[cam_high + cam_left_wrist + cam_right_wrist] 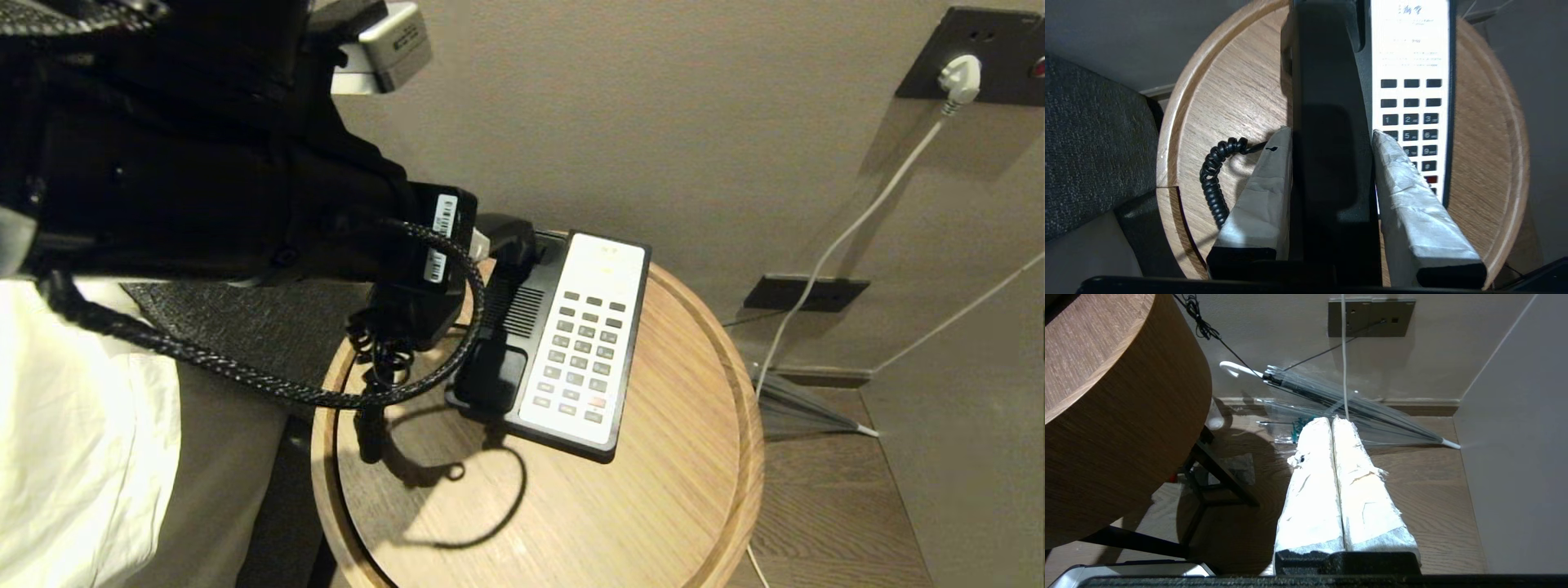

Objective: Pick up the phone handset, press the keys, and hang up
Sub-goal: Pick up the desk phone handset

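Left gripper (1331,136) is clenched on the phone handset (1329,122), its taped fingers (1265,192) pressing both flanks. The handset sits above the round wooden table (653,490), beside the keys (581,351). Right gripper (1333,422), fingers pressed together and empty, hangs beside the table, near the height of its top.

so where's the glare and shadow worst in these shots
Head view: the phone faceplate is washed out at its top, and the cable throws a hard loop shadow on the round table. Left wrist view: the phone handset reads as a nearly featureless black bar. Right wrist view: the taped fingers are overexposed.
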Controlling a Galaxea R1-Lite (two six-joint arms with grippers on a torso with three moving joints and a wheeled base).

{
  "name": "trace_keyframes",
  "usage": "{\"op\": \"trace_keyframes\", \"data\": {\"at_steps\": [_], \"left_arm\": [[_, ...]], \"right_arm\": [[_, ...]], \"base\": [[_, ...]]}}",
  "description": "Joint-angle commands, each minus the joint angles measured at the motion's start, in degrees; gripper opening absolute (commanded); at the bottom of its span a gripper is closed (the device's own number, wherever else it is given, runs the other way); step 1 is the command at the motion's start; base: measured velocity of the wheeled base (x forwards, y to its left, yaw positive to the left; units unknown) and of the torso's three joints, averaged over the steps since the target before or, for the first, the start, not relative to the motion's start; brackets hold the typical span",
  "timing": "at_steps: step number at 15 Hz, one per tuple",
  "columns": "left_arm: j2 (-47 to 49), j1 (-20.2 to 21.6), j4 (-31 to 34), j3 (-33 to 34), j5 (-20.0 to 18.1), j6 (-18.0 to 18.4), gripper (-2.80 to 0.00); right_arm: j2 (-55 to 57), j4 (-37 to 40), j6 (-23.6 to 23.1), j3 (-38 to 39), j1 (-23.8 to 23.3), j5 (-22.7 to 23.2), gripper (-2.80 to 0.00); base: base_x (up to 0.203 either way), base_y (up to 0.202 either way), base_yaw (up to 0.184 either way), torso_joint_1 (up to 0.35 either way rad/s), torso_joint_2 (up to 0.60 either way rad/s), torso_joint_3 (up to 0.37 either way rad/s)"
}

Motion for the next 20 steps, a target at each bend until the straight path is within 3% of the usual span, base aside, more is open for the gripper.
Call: {"op": "trace_keyframes", "data": {"at_steps": [1, 13, 20], "left_arm": [[-1.3, 0.0, 0.2, 0.2, 0.0, -0.2, -2.80], [-3.2, 0.0, -3.9, -0.2, -0.1, -2.0, -2.80], [-7.7, 0.3, -3.3, 0.4, -0.3, -9.8, -2.80]], "right_arm": [[0.0, 0.0, 0.0, 1.1, 0.0, 0.0, -2.80], [0.0, 0.0, 0.0, 1.1, 0.0, 0.0, -2.80], [0.0, 0.0, 0.0, 1.1, 0.0, 0.0, -2.80]], "base": [[0.000, 0.000, 0.000, 0.000, 0.00, 0.000], [0.000, 0.000, 0.000, 0.000, 0.00, 0.000], [0.000, 0.000, 0.000, 0.000, 0.00, 0.000]]}}
